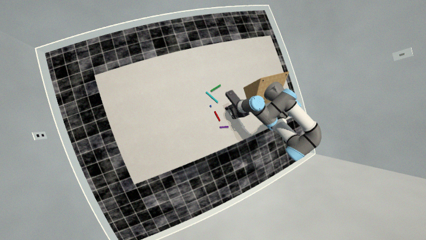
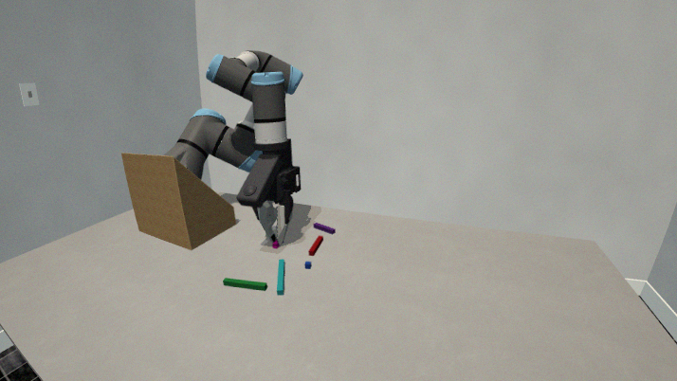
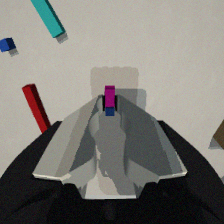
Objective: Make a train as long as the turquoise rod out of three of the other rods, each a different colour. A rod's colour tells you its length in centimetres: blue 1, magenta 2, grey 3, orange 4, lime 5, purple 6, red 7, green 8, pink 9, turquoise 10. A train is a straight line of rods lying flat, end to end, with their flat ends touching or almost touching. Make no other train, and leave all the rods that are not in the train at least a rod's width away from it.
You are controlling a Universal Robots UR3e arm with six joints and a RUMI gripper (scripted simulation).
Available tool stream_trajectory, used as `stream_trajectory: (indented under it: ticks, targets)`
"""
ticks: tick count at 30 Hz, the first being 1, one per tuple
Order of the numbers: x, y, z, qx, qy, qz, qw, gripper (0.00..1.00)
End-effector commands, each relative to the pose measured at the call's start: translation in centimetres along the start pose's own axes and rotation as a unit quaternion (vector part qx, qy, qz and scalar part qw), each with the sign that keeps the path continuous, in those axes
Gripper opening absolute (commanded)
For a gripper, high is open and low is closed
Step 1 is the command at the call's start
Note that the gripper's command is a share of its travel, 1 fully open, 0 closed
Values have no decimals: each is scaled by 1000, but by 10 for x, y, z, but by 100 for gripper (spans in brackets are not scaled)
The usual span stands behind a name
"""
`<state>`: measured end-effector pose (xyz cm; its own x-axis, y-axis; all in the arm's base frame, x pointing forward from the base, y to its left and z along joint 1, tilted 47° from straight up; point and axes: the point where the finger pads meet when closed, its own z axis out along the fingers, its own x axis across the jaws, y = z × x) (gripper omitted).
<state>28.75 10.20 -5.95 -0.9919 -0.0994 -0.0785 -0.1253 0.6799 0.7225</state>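
Though near the tool (image 1: pixel 227 108) (image 2: pixel 277 242) (image 3: pixel 110 103), wooden wedge (image 1: pixel 253 88) (image 2: pixel 158 199) (image 3: pixel 220 134) apart

Top view: pale tabletop (image 1: pixel 161 119) (image 2: pixel 427 303) (image 3: pixel 165 45) mid-frame, dark tiled floor (image 1: pixel 155 176) (image 2: pixel 14 361) around it; white-edged skirting (image 1: pixel 68 155) (image 2: pixel 656 299) round the floor; brown wedge-shaped block (image 1: pixel 252 89) (image 2: pixel 158 199) (image 3: pixel 219 134) right of ctr; twin-slot wall socket (image 1: pixel 39 135) at L edge; wall plate (image 1: pixel 403 54) (image 2: pixel 28 94) upper R; grey walls (image 1: pixel 358 104) (image 2: pixel 427 95) beyond. Exterior: block L of ctr, sloping face to R; plate upper L; floor in lower L corner; skirting lower R. Wrist: block's corner only, R edge.
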Motion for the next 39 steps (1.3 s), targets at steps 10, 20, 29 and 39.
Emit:
stream_trajectory:
  ticks: [10,20,29,39]
  targets:
    - [0,0,0,0,-1,0,1000,0]
    - [0,0,0,0,-1,0,1000,8]
    - [0,0,0,0,-1,0,1000,14]
    - [-1,0,-2,1,-1,0,1000,14]
